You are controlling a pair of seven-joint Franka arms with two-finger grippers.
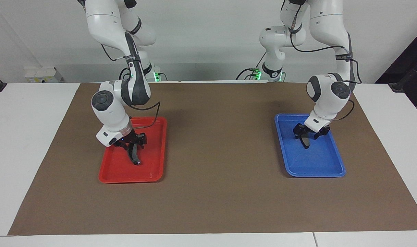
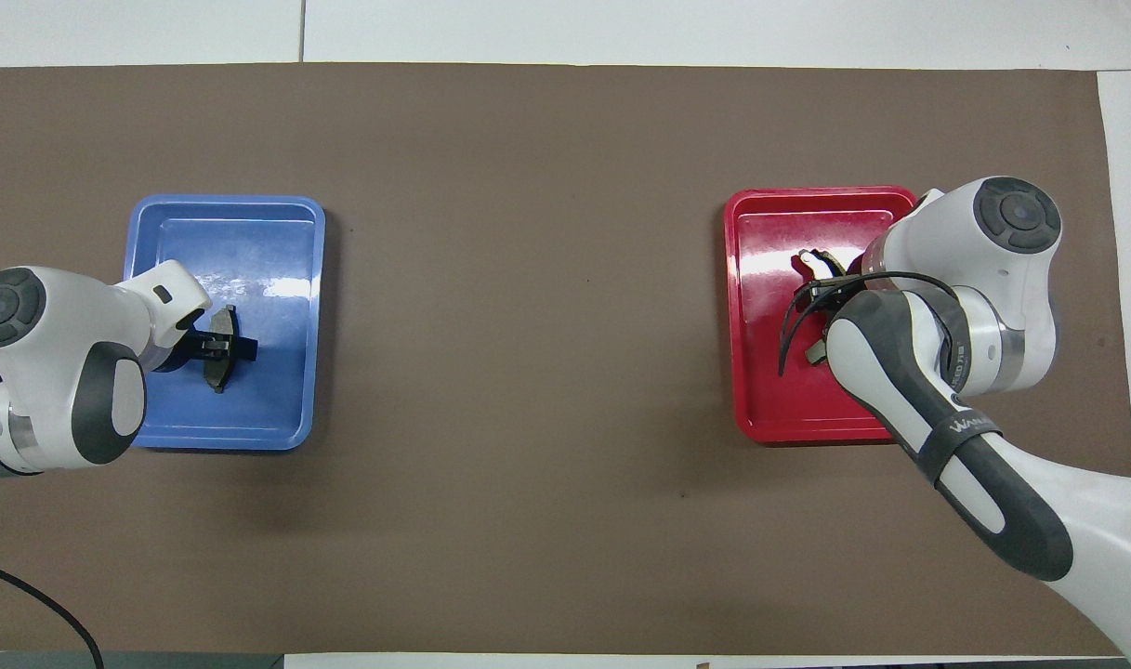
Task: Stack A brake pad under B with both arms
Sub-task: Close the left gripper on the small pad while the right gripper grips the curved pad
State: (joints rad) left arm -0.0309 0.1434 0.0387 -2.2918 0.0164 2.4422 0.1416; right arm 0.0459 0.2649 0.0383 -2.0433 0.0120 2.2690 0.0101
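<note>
Brake pads lie one to a tray here. In the facing view, the short grey pad (image 1: 305,140) sits in the blue tray (image 1: 331,168) at the right of the frame, roughly in the tray's upper half; from overhead the same short pad (image 2: 219,348) shows at the left of the frame, standing across the blue tray (image 2: 277,232) near its lower middle. The left gripper (image 1: 310,134) is down in that tray with its fingers spread wide on either side of the pad (whether they touch it I cannot tell); from overhead the left gripper (image 2: 214,347) reaches in from the left edge, its dark fingers lying over the pad's middle.

At the left of the facing view the long black curved pad (image 1: 135,155) lies in the red tray (image 1: 153,171), its lower end pointing toward the bottom of the frame. The right gripper (image 1: 132,144) is down over the pad's upper end with its fingers partly drawn in around it; a firm hold cannot be told. Overhead, the long pad (image 2: 814,260) peeks out at the right of the frame in the red tray (image 2: 760,390), mostly covered by the right arm's wrist, and the right gripper (image 2: 823,295) is largely hidden too.

Both trays rest on a brown mat (image 1: 215,144) that covers the table.
</note>
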